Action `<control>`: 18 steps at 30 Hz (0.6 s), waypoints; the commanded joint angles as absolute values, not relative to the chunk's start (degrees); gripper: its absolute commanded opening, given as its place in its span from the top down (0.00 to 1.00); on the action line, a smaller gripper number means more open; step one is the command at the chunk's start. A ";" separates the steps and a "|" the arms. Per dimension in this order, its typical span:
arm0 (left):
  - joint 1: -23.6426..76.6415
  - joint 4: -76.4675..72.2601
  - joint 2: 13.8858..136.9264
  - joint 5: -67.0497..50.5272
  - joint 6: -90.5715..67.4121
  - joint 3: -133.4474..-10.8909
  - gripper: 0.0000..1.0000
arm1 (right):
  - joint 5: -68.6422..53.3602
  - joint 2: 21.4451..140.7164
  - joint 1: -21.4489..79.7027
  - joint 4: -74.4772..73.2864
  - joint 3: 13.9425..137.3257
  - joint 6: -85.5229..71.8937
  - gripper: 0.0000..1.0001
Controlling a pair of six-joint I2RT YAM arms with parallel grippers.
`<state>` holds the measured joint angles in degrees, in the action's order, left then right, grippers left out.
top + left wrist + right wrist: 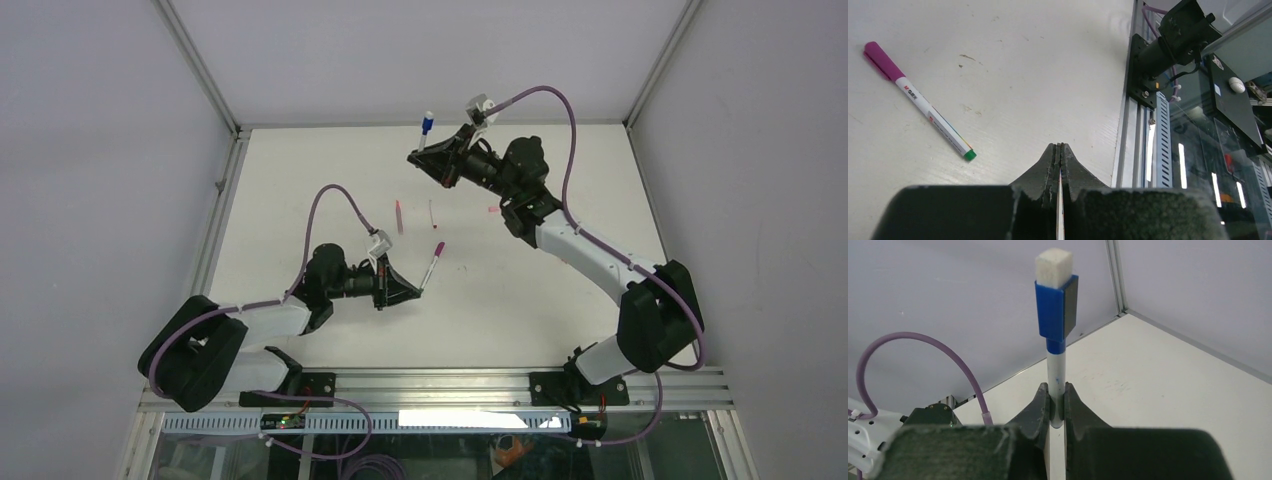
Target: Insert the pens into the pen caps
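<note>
My right gripper is raised at the back of the table. It is shut on the white barrel of a pen that stands upright, with a blue cap on it and a white block on top; it shows in the top view. My left gripper is shut and empty, low over the table. A white pen with a magenta cap on it and a green end lies on the table just beyond it, apart from the fingers; it shows in the top view.
A pinkish pen, a thin pale pen and a small pale pink cap lie mid-table between the arms. The aluminium rail and the table's near edge are on the near side of my left gripper. Walls enclose the table.
</note>
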<state>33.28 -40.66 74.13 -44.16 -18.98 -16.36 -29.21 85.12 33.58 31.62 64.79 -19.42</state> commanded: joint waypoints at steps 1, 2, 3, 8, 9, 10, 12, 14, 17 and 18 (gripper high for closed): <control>32.02 -38.19 69.84 -40.13 -15.87 -18.21 1.00 | -28.38 81.43 33.57 30.03 62.65 -17.23 1.00; 31.16 -36.92 68.79 -39.96 -15.83 -19.00 0.97 | -28.05 80.36 33.57 29.12 61.48 -16.30 1.00; 29.90 -36.27 67.72 -40.35 -15.75 -19.55 0.89 | -27.62 78.95 33.57 28.08 59.66 -15.47 1.00; 20.38 -38.39 61.60 -44.47 -16.66 -22.16 0.44 | -28.94 75.65 33.94 25.60 53.31 -15.01 1.00; 19.86 -39.34 61.30 -43.93 -16.40 -22.84 0.41 | -29.56 75.53 34.29 25.38 52.66 -15.18 1.00; 19.72 -40.63 61.56 -43.43 -16.17 -23.53 0.39 | -30.13 75.42 34.84 25.01 52.17 -15.02 1.00; 19.69 -42.37 63.49 -43.87 -15.89 -26.47 0.37 | -30.64 75.45 36.85 23.73 51.42 -14.04 1.00; 19.69 -43.26 66.61 -46.06 -15.93 -30.50 0.37 | -30.78 75.90 38.73 22.41 51.04 -13.32 1.00; 19.69 -44.65 71.78 -49.51 -17.19 -36.32 0.25 | -31.21 76.86 40.80 22.26 50.27 -13.37 1.00; 19.69 -45.33 73.23 -50.12 -17.72 -37.67 0.25 | -31.28 77.12 41.18 22.40 50.08 -13.48 1.00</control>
